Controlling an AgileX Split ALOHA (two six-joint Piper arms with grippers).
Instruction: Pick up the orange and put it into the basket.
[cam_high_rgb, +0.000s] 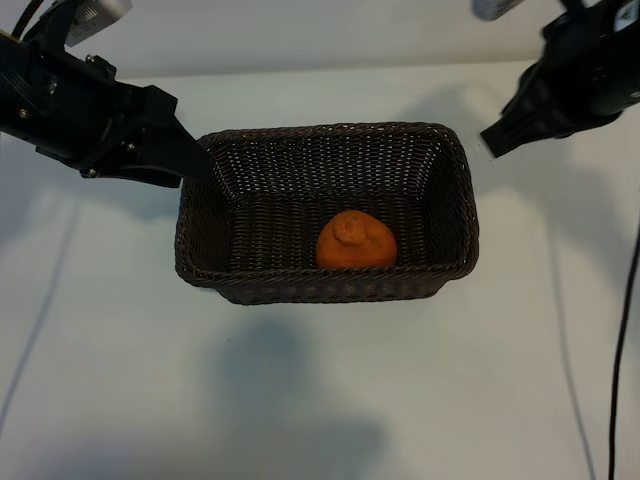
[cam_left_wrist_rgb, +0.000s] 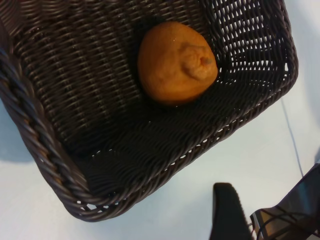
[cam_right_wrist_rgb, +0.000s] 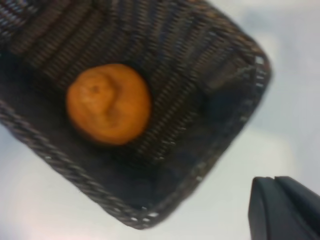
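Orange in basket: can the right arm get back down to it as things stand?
Probably yes. The orange lies uncovered in the open-topped basket; the right gripper, shut, is off its right end, the left gripper at the opposite rim.

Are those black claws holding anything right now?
No. The orange lies loose in the basket; the right tool is shut on nothing, the left tool holds nothing.

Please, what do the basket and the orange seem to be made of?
The basket: dark brown woven wicker, or possibly a plastic imitation; thin strands cross in rows, light shows through gaps, and the rim is braided, with a slight sheen. The orange: apparently real fruit, with matte, finely pitted peel and a puckered stem nub.
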